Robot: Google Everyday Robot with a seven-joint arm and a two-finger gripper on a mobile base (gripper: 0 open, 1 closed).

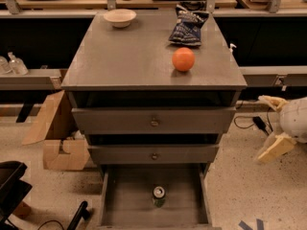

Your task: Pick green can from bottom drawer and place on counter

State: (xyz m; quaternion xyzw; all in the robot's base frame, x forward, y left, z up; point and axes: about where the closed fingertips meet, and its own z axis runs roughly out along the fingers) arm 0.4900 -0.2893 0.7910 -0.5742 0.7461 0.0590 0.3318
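The green can [159,196] stands upright in the open bottom drawer [111,207], near its middle, silver top showing. The counter [129,56] is the grey cabinet's flat top. My gripper [272,125] is at the right edge of the view, beside the cabinet at about the height of the counter, well right of and above the can. Its two cream fingers [277,147] are spread apart with nothing between them.
On the counter sit an orange ball [183,59], a blue chip bag [187,27] and a white bowl [120,17]. A cardboard box [57,138] lies on the floor left of the cabinet. A black object [12,186] is at the lower left. Cables run along the floor on the right.
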